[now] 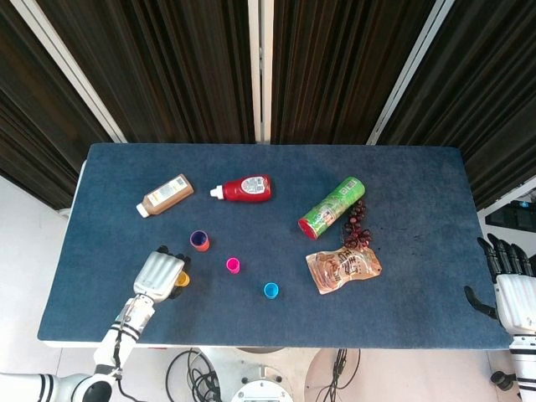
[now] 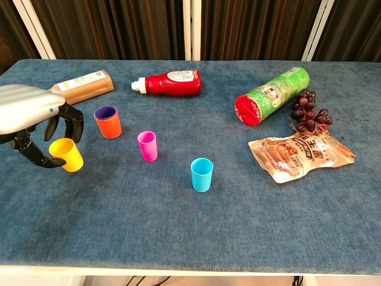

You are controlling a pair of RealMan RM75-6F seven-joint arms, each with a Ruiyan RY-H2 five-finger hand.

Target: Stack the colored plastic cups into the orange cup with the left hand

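The orange cup point(image 2: 108, 123) point(image 1: 199, 242) stands upright at the left of the table with a purple cup nested inside it. My left hand point(image 2: 33, 116) point(image 1: 161, 275) wraps its fingers and thumb around the yellow cup point(image 2: 67, 154) point(image 1: 182, 279), which tilts a little just left of the orange cup. A pink cup point(image 2: 147, 146) point(image 1: 233, 265) and a blue cup point(image 2: 202, 174) point(image 1: 270, 291) stand upright further right. My right hand point(image 1: 511, 289) hangs off the table's right edge, fingers apart and holding nothing.
At the back lie a brown bottle point(image 2: 78, 86), a red ketchup bottle point(image 2: 169, 83) and a green canister point(image 2: 272, 95). Dark grapes point(image 2: 309, 118) and a snack bag point(image 2: 300, 155) lie on the right. The table's front edge point(image 2: 178, 268) is near.
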